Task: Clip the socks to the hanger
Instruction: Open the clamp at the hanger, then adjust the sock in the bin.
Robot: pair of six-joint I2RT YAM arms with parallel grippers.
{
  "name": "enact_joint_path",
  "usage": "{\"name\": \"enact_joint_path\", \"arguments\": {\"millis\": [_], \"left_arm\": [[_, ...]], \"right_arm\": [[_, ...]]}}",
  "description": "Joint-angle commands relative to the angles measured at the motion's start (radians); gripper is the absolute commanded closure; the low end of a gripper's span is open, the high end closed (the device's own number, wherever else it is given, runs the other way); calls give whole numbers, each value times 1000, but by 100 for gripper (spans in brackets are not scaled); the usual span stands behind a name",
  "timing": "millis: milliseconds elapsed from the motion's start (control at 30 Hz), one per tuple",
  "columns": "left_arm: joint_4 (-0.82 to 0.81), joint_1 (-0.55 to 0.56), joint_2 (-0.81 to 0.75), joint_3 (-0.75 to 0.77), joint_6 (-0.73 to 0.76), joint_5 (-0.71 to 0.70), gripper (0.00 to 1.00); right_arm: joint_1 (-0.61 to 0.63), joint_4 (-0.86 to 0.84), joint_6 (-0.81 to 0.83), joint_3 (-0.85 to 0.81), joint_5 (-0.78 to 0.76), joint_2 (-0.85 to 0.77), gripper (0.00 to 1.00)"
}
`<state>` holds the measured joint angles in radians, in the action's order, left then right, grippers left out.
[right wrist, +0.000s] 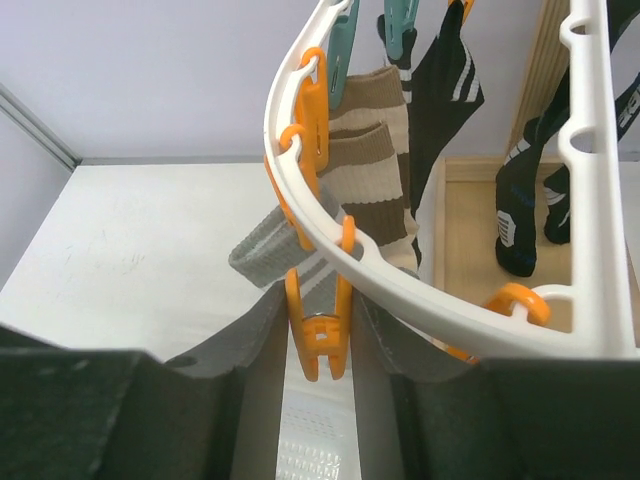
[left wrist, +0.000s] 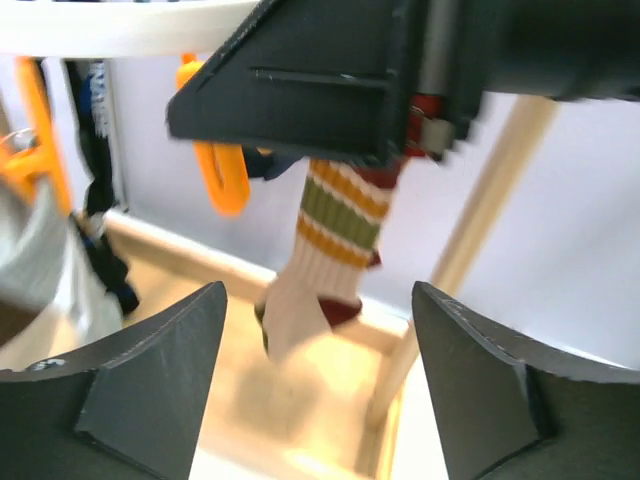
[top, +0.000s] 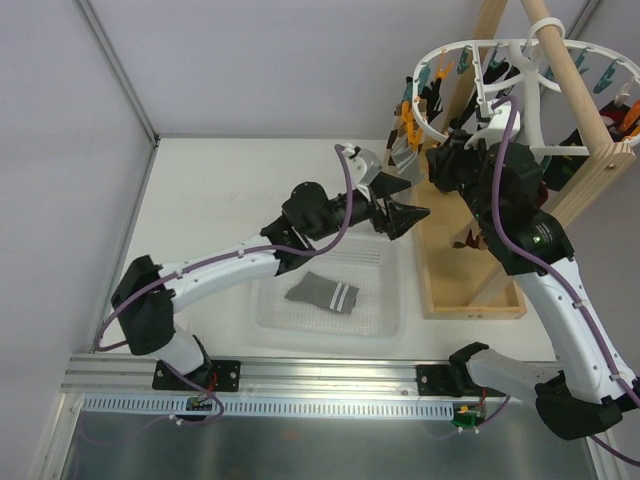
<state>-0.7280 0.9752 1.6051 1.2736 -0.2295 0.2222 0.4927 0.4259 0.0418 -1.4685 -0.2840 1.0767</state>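
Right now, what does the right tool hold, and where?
The right tool pinches an orange clip of the hanger by its two sides.

No legible text, label, brand name, number or sign in any of the three views. White marking on the black sock [right wrist: 507, 228] hanging at right in the right wrist view: possibly a logo, too small and blurred to read. Nothing printed to be made out on arms, hanger or tray.
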Motion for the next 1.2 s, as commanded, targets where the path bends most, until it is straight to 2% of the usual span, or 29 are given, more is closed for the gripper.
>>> {"name": "enact_joint_path", "arguments": {"millis": [0, 67, 100, 333, 433, 600, 767, 933, 1167], "left_arm": [[97, -10, -187, -74, 41, -37, 23], [169, -26, -259, -109, 19, -82, 17], [276, -39, -281, -121, -26, -90, 16], [833, -167, -405, -221, -166, -219, 15], [909, -176, -484, -333, -191, -300, 14], [961, -193, -531, -492, -293, -333, 14], [957, -211, -388, -508, -381, -337, 18], [912, -210, -229, -435, -306, -330, 24], [840, -211, -136, -422, -274, -345, 26]], "right_arm": [[-5, -70, 10, -18, -7, -14, 99], [-6, -49, 6, -29, 0, -12, 99], [-5, -46, 4, -27, -1, -15, 99], [-6, -32, 9, -4, -33, -43, 99], [-6, -29, 6, -1, -30, -55, 99], [-5, -29, 4, 0, -12, -58, 99], [-6, -26, 0, 10, -1, -55, 99], [-6, -18, 3, 8, -1, -55, 99], [-6, -15, 6, -1, -1, -55, 99]]}}
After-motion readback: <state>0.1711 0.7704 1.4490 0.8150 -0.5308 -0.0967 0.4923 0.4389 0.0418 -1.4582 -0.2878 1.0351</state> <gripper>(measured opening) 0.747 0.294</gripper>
